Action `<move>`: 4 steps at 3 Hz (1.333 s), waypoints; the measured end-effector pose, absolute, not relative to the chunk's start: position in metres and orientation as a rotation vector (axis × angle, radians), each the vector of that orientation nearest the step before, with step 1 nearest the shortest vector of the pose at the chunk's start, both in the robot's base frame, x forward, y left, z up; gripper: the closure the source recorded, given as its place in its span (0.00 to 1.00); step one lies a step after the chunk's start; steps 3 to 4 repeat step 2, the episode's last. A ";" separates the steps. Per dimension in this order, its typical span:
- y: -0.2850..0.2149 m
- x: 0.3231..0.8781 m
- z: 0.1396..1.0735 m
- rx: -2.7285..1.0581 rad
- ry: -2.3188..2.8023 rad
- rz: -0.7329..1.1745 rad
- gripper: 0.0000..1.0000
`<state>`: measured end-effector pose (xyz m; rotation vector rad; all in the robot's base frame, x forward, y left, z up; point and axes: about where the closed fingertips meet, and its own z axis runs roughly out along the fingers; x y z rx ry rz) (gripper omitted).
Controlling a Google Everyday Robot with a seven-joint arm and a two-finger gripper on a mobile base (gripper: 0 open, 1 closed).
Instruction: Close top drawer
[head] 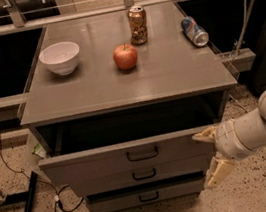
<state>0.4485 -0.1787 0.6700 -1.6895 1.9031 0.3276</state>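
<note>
**Top drawer open, gripper at its right end**

The top drawer point(106, 160) is pulled well out from the grey cabinet, at the front just under the cabinet top point(120, 87). Its flat front panel juts out past the two drawer fronts below it. A small black loop handle point(142, 153) sits at the centre of that panel. The inside of the drawer lies in dark shadow, and what it holds cannot be made out.

The gripper point(209, 155) is at the right end of the drawer front, on a white arm point(258, 125) reaching in from the right edge of the view. Its two pale fingers are spread apart. The upper fingertip is at the panel's right edge, level with the handle, and the lower one points down beside the middle drawer point(144, 175). Whether the upper finger actually presses on the panel cannot be told. Nothing is held between the fingers.

The bottom drawer point(149, 195) is pushed in.

On the cabinet top:
- a white bowl point(60, 57) stands at the left
- a red apple point(125, 57) sits near the middle
- an upright can point(137, 24) stands just behind the apple
- a second can point(195, 30) lies on its side near the right edge

A black cable point(4, 155) trails over the speckled floor to the left of the cabinet.
</note>
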 end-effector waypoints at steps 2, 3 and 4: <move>-0.166 0.489 0.658 -1.703 1.912 0.317 0.00; -0.166 0.489 0.658 -1.703 1.912 0.317 0.00; -0.166 0.489 0.658 -1.703 1.912 0.317 0.00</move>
